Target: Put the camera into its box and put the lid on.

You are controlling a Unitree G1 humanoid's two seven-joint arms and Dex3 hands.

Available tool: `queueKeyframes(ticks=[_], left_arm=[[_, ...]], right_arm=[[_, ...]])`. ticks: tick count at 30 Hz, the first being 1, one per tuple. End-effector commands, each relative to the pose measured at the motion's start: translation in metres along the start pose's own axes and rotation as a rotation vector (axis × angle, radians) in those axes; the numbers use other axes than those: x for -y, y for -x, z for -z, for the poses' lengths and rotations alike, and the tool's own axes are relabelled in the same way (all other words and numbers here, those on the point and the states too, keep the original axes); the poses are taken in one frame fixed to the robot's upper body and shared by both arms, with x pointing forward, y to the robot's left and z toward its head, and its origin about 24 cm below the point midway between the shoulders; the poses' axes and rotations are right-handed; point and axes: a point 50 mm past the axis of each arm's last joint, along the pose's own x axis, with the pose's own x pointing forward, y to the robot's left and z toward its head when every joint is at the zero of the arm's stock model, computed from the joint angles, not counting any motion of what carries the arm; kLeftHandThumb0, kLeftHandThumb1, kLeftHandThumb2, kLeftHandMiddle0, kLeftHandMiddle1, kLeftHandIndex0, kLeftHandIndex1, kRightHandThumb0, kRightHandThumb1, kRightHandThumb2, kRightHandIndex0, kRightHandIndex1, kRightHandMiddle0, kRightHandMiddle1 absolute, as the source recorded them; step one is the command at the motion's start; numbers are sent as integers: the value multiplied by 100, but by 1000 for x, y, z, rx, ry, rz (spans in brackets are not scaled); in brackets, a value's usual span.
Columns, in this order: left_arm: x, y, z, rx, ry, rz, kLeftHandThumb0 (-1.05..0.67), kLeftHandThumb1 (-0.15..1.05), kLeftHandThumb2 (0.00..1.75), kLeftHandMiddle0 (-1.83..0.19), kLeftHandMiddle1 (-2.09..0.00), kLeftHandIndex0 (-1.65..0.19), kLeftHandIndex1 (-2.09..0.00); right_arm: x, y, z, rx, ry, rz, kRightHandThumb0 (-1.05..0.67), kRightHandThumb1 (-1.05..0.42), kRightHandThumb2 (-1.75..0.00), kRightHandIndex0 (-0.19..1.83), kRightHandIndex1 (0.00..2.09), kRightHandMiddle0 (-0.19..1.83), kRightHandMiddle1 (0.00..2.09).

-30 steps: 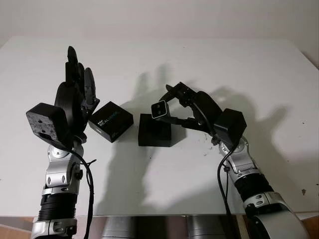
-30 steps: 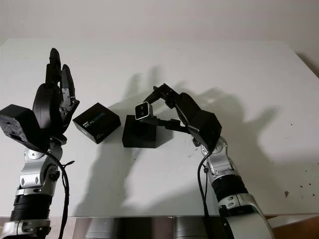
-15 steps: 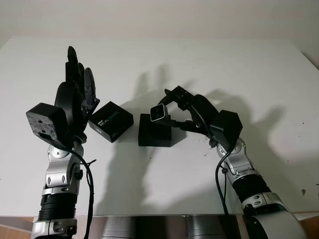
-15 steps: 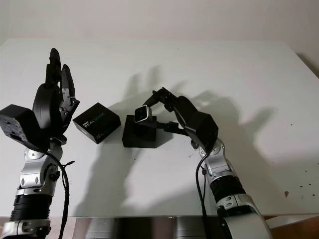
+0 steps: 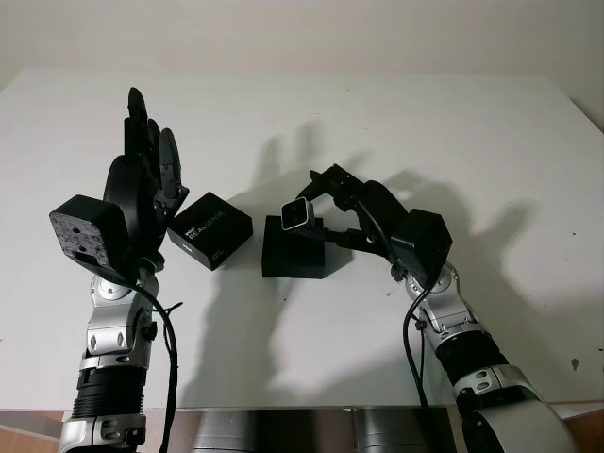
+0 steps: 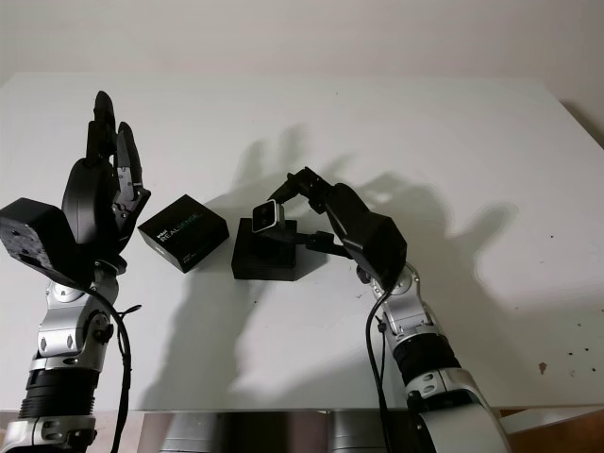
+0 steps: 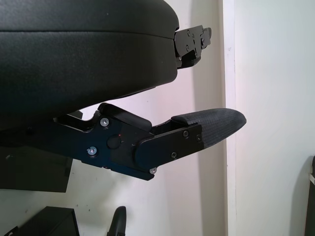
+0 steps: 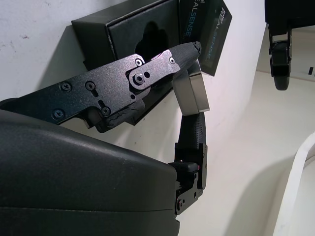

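Just above the open black box [image 5: 293, 249] at table centre: right hand [image 5: 344, 203] pinching the small silver camera [image 5: 297, 214]. Lid [image 5: 209, 229] lying beside the box; left hand [image 5: 142, 179] raised, open, holding nothing.

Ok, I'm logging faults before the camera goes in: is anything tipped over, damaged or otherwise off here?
Nothing stands out. The right hand holds the camera just above the open box, the lid lies flat on the table beside it, and the left hand is raised, open, next to the lid.
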Motion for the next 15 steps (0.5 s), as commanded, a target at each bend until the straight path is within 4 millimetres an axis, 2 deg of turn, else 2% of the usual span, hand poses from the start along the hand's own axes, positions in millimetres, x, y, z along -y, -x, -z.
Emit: queueKeyframes(ticks=[1, 15], left_arm=[[1, 0, -3, 20, -2, 2, -71, 105, 71, 19, 0, 19, 0], [2, -1, -2, 24, 3, 1, -72, 105, 69, 19, 0, 19, 0]], right_arm=[[-4, 3, 3, -14, -9, 0, -50, -95, -6, 19, 5, 30, 161], [-12, 9, 13, -33, -20, -10, -49, -96, -6, 20, 6, 27, 163]])
